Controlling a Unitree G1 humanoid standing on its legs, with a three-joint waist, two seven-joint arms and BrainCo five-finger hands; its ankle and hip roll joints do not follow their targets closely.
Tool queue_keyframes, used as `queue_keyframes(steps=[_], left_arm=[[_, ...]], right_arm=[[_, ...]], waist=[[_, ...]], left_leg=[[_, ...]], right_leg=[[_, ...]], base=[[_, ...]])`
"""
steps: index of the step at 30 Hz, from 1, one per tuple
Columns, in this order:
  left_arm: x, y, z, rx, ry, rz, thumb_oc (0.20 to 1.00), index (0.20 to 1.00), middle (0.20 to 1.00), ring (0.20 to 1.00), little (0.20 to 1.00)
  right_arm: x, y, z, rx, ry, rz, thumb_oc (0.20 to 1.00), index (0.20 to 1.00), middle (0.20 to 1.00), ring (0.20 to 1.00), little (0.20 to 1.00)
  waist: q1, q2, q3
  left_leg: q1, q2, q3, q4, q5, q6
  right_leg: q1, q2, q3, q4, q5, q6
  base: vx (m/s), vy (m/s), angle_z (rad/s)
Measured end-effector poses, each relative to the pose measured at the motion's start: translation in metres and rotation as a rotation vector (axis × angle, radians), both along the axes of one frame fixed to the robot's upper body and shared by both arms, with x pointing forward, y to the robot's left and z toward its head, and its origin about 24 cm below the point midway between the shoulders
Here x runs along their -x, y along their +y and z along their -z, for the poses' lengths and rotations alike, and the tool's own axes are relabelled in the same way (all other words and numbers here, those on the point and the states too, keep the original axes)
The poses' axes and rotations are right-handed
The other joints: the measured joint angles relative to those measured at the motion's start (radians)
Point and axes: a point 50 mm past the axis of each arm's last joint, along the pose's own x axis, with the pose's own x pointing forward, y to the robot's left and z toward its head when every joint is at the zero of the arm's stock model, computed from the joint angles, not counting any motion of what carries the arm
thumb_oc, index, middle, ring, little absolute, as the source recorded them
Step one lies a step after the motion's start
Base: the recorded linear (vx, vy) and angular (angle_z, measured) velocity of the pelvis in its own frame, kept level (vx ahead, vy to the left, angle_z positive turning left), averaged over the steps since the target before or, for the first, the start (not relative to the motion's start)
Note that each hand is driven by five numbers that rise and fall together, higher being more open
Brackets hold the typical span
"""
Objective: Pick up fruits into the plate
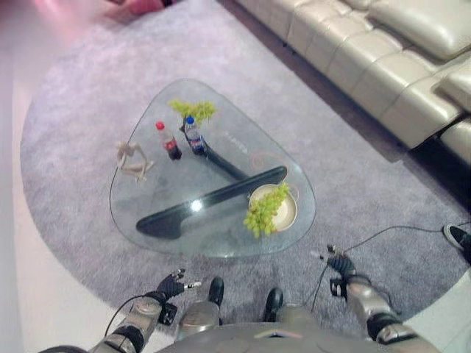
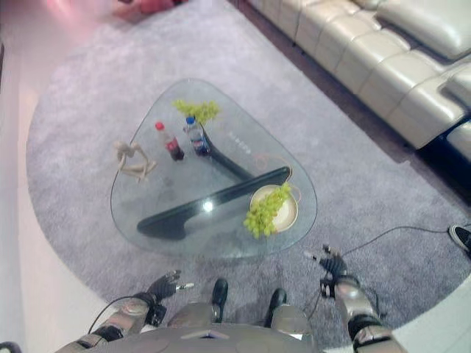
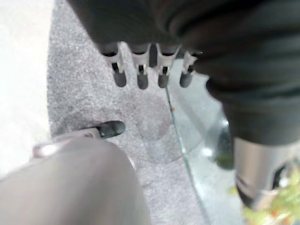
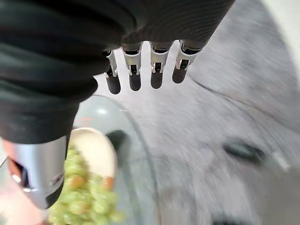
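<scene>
Left eye view: knobbly green grapes drape a round cream plate; both hands hang slack.

Bright, even light; glare spot on glass table.

Glass table near edge bare; two bottles, figurine crowd far left.

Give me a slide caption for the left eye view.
Both hands, left and right, open and empty before a glass table, with green grapes draped over the plate.
</scene>
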Motion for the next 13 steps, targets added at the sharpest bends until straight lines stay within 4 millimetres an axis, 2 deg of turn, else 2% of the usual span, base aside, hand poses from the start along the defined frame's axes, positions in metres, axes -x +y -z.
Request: queue_keyframes(steps=[2, 4, 13], left_arm=[[0.016, -0.001, 0.005, 0.008, 0.051, -0.007, 1.000, 1.000, 1.000, 1.000, 1.000], [0.022, -0.002, 0.007, 0.013, 0.082, 0.006, 1.000, 1.000, 1.000, 1.000, 1.000], [0.040, -0.001, 0.012, 0.036, 0.172, -0.028, 1.000, 1.000, 1.000, 1.000, 1.000]], right_arm=[[0.026, 0.003, 0.008, -0.037, 0.068, 0.003, 1.000, 1.000, 1.000, 1.000, 1.000], [0.040, 0.004, 0.011, -0.061, 0.106, 0.000, 1.000, 1.000, 1.000, 1.000, 1.000], [0.066, 0.003, 0.016, -0.102, 0.210, 0.027, 1.000, 1.000, 1.000, 1.000, 1.000]], waist=[[-0.008, 0.006, -0.039], [-0.027, 0.010, -0.046], [-0.042, 0.027, -0.069]], left_leg=[[0.007, 0.000, 0.011, 0.000, -0.006, 0.003], [0.015, 0.000, 0.017, 0.004, -0.006, 0.003], [0.042, 0.018, 0.041, 0.000, -0.013, 0.008]], right_leg=[[0.004, 0.002, 0.013, -0.011, 0.000, 0.000], [0.010, 0.004, 0.021, -0.012, 0.003, 0.001], [0.022, 0.014, 0.047, -0.014, 0.009, -0.009]], base=[[0.05, 0.013, -0.19], [0.02, 0.017, -0.13], [0.00, 0.009, -0.09]])
